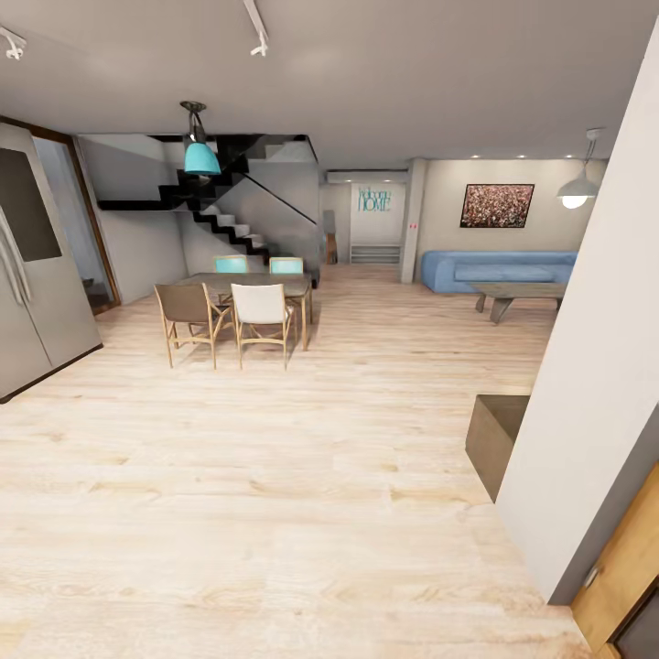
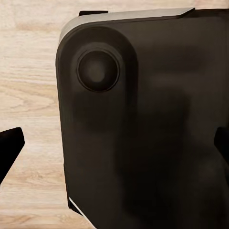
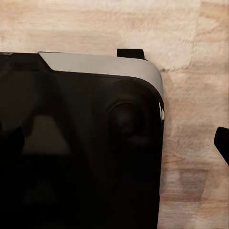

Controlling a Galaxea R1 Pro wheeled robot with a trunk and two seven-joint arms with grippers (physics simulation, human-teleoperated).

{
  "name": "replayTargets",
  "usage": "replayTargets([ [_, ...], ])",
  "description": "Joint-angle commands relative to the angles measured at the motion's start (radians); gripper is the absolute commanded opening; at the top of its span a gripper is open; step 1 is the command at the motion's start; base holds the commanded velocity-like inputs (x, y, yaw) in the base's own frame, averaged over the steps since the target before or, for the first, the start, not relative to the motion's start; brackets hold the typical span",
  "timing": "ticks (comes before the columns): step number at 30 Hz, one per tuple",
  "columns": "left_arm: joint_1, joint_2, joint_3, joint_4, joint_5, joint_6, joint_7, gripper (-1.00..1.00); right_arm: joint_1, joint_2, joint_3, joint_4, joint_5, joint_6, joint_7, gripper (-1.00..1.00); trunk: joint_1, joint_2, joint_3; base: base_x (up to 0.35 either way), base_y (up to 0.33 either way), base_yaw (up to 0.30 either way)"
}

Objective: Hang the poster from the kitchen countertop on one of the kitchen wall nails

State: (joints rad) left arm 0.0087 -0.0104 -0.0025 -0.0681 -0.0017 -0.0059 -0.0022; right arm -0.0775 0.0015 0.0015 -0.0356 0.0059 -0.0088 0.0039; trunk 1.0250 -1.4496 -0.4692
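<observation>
The poster is in view far back, and the kitchen countertop is out of view. In the left wrist view my left gripper (image 2: pixel 114 145) hangs over the robot's dark base (image 2: pixel 143 124) and the wooden floor (image 2: pixel 28 95). Its black fingertips (image 2: pixel 9 148) stand far apart at the picture's two sides, open and holding nothing. In the right wrist view my right gripper (image 3: pixel 114 143) also hangs over the dark base (image 3: pixel 81 143). One fingertip (image 3: pixel 222 142) shows at the edge and the other is lost against the black. Nothing is held.
A dining table (image 1: pixel 247 286) with wooden chairs stands ahead left under a teal lamp (image 1: pixel 200 157). A steel fridge (image 1: pixel 37 265) is at far left. A white wall (image 1: pixel 595 366) and a low cabinet (image 1: pixel 494 439) are on the right. Far back are a blue sofa (image 1: pixel 499 270), a reddish-brown speckled picture (image 1: pixel 497 205) and stairs (image 1: pixel 229 224).
</observation>
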Motion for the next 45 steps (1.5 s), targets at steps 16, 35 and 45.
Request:
replayTargets([
  [16, 0.001, 0.041, 0.004, -0.592, -0.002, -0.005, -0.001, 1.00, -0.005, -0.056, -0.011, -0.565, -0.021, 0.001, -0.006, 1.00, 0.000, 0.000, -0.001, 0.000, 0.000, 0.000],
  [35, 0.001, 0.046, 0.029, -0.627, 0.000, -0.005, 0.001, 1.00, 0.004, -0.087, -0.005, -0.642, -0.012, -0.006, -0.005, 1.00, 0.000, 0.000, -0.001, 0.010, -0.020, 0.035],
  [45, 0.001, 0.047, 0.030, -0.627, 0.000, -0.005, 0.002, 1.00, 0.005, -0.087, -0.003, -0.642, -0.011, -0.007, -0.005, 1.00, 0.000, 0.000, -0.001, 0.003, -0.006, 0.282],
])
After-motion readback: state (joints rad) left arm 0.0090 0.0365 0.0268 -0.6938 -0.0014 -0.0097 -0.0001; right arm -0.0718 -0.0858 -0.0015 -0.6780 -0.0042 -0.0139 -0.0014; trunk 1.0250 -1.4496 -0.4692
